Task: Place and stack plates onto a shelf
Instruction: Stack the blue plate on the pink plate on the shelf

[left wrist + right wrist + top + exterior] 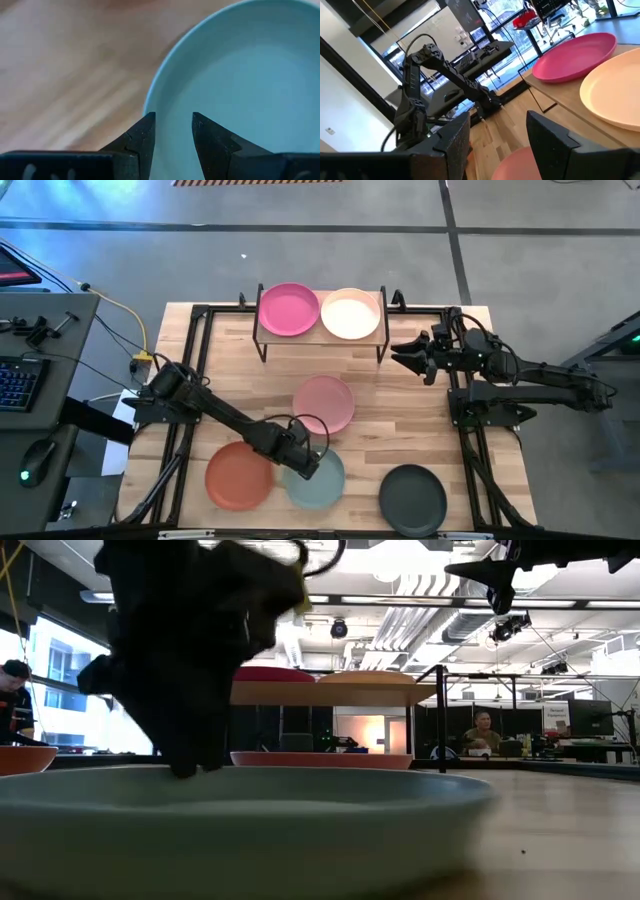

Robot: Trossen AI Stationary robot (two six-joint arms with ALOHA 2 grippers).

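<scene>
The pale teal plate lies flat on the table near its near edge. My left gripper is open and low over the plate's rim on the left-far side. In the left wrist view the rim runs under the left finger of the left gripper, the gap and the other finger over the plate's inside. My right gripper hangs open and raised beside the shelf's right end. The shelf carries the magenta plate and the cream plate side by side. My left gripper comes at the teal plate's rim from above, pointing down, with one finger over it and the other over the plate's inside. Whether a finger touches the plate, I cannot tell. The plate lies flat on the table.
The light pink plate lies mid-table in front of the shelf. The orange plate sits right beside the teal one on its left, and the black plate lies near the table's near right corner. Black frame rails run along both table sides.
</scene>
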